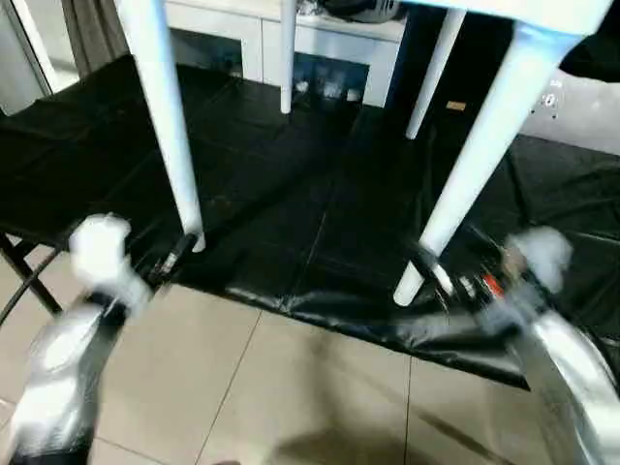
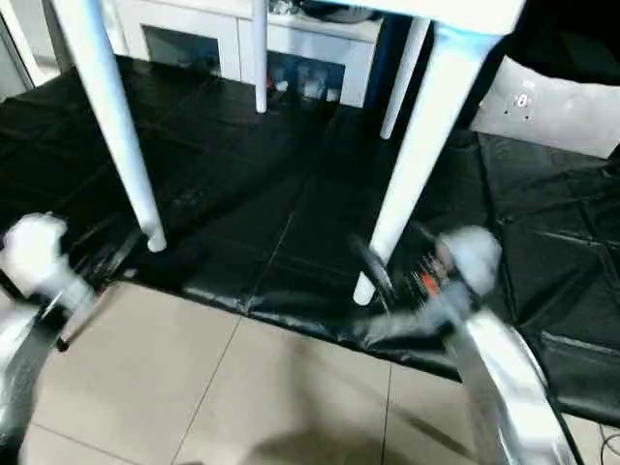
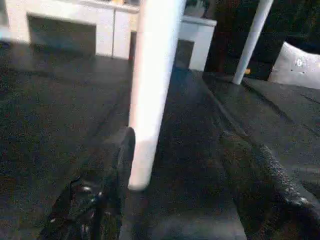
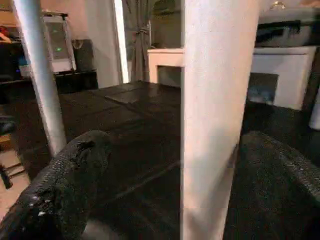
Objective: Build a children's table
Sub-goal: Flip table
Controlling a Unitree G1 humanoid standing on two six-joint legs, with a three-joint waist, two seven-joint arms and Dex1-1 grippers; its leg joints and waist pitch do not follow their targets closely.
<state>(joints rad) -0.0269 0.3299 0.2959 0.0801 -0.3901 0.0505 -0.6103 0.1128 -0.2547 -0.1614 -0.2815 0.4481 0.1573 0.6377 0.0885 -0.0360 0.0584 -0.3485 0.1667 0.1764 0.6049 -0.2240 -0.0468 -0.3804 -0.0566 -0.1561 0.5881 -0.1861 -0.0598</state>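
- The left claw (image 1: 179, 254) is down low by the near left leg (image 1: 165, 116) of the children's table. Its two black fingers (image 3: 107, 175) are apart, with the leg's foot between them, so it does not squeeze the leg.
- The right claw (image 1: 431, 271) is by the near right leg (image 1: 475, 165). Its fingers (image 4: 65, 185) are wide apart, one on each side of the leg, and they do not pinch it.
- The children's table (image 1: 542, 15) stands up on the black mat (image 1: 320, 223), with four legs in place. Two far legs (image 1: 288, 58) stand near the white cabinets (image 1: 320, 48).
- I think the building is nearly done. Only letting go and moving back may be left.
- The cabinet shelves look dark, and I cannot tell what is inside.
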